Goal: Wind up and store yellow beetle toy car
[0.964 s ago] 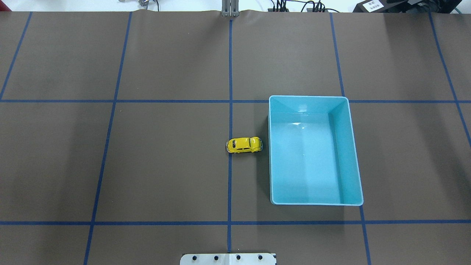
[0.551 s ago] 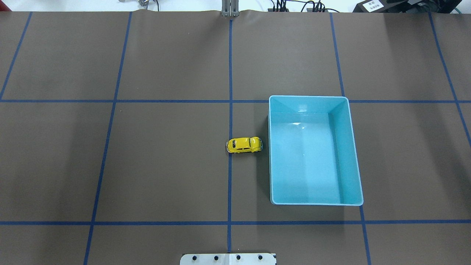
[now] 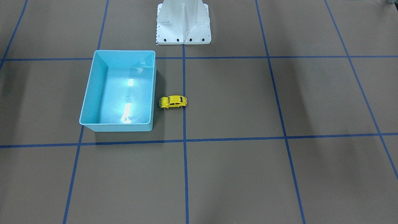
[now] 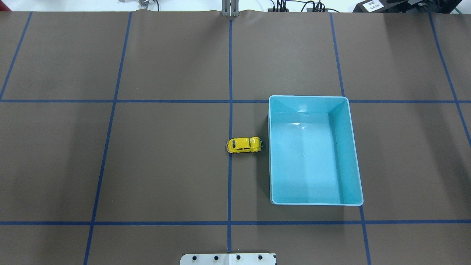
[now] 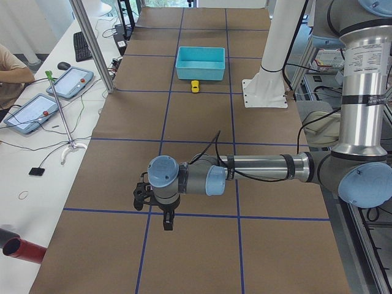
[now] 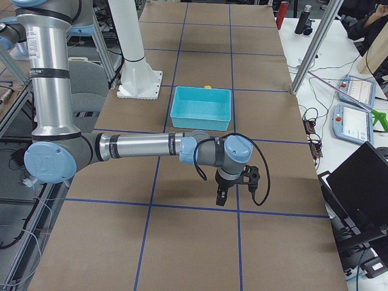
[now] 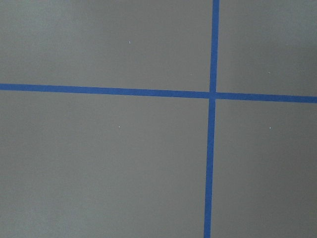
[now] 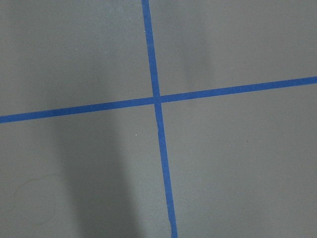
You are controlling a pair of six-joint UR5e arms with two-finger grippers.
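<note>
The yellow beetle toy car (image 4: 244, 145) stands on its wheels on the brown table, just left of the empty light-blue bin (image 4: 312, 162) in the overhead view. It also shows in the front view (image 3: 173, 101) beside the bin (image 3: 124, 93), and far off in the left view (image 5: 195, 86). No gripper is near it. My left gripper (image 5: 166, 220) hangs over the table far from the car, at the table's left end. My right gripper (image 6: 221, 197) hangs over the right end. I cannot tell whether either is open or shut. Both wrist views show only table and blue tape.
Blue tape lines grid the brown table cover (image 4: 165, 165). The white robot base (image 3: 183, 28) stands behind the bin. Operators' tablets (image 5: 37, 107) and cables lie on a side table. A metal post (image 5: 92, 43) stands at the table edge.
</note>
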